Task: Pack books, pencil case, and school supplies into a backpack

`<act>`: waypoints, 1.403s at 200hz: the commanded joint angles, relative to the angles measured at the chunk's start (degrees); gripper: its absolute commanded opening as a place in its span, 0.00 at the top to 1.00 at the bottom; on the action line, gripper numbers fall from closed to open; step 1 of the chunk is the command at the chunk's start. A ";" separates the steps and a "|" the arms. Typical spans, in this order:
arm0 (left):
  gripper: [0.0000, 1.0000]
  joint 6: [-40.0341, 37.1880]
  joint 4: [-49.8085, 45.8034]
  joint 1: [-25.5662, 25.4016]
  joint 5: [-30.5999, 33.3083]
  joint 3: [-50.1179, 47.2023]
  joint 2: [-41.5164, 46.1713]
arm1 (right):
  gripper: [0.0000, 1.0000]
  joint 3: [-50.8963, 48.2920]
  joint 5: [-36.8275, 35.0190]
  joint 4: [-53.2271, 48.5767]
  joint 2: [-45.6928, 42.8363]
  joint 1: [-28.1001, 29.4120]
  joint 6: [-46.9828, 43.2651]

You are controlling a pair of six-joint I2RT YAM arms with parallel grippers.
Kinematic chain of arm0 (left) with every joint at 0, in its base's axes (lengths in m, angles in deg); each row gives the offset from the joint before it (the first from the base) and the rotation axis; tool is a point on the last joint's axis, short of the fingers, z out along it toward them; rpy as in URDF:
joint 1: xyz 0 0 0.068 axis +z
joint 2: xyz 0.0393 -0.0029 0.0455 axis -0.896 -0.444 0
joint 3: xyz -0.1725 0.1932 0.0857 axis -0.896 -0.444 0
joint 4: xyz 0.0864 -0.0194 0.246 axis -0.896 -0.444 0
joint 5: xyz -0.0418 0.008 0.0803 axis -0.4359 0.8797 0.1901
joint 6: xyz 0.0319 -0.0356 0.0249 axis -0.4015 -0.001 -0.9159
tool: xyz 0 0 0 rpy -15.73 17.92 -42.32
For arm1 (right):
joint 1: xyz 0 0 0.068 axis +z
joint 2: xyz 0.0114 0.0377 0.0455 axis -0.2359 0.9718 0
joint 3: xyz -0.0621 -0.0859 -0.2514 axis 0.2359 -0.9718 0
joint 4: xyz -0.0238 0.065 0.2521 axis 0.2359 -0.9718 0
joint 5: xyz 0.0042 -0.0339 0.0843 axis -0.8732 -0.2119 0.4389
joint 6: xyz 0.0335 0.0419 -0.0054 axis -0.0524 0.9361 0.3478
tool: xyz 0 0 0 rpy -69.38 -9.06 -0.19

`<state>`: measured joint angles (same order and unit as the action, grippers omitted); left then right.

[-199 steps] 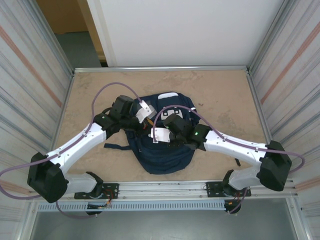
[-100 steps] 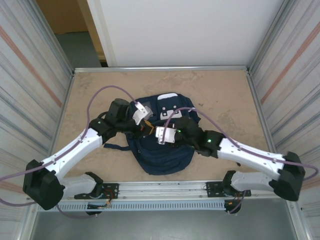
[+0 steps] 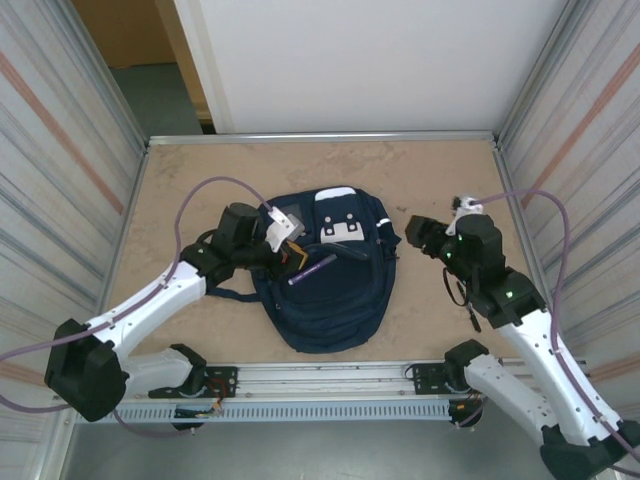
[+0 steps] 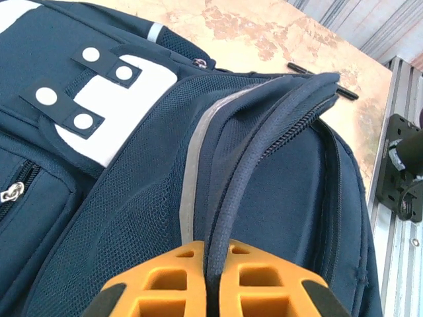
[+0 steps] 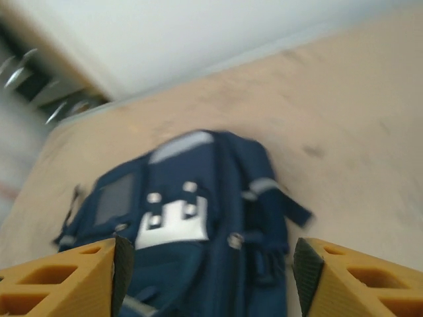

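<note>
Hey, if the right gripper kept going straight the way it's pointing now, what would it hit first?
Most likely the backpack: in the right wrist view it lies straight ahead, framed between the open jaws of the right gripper. That view is blurred, so the gap to it is hard to judge.

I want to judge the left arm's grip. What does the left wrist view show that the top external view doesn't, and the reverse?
Left wrist view: the left gripper, its orange fingers pinched shut on the corded zipper rim of the backpack. Top external view: a dark purple pen-like stick lying on the backpack beside that gripper, and the right gripper off to the backpack's right, apart from it. Both: the navy backpack and its white buckle patch.
</note>
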<state>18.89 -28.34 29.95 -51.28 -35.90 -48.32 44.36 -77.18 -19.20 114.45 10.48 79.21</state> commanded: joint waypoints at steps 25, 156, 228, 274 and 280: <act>1.00 1.58 9.19 0.37 -7.67 -3.61 0.92 | 0.33 -0.93 -5.80 -27.47 5.34 -3.13 55.47; 1.00 -1.41 9.35 -1.96 -12.88 -6.01 3.17 | 0.09 -12.34 -0.61 -17.50 21.10 -34.46 65.79; 1.00 -5.03 5.20 -3.12 -14.97 -3.35 3.85 | 0.12 -20.03 2.82 -8.45 26.52 -43.46 63.34; 1.00 -4.32 4.80 -3.22 -12.08 -3.32 3.60 | 0.55 -20.63 1.64 -6.10 29.17 -43.09 62.85; 1.00 -4.33 4.94 -3.29 -11.79 -3.60 3.98 | 0.61 -20.63 1.39 -6.02 28.96 -43.08 62.55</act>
<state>15.52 -24.50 27.24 -61.73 -41.62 -46.48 25.34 -74.91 -30.61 141.75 -32.80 141.96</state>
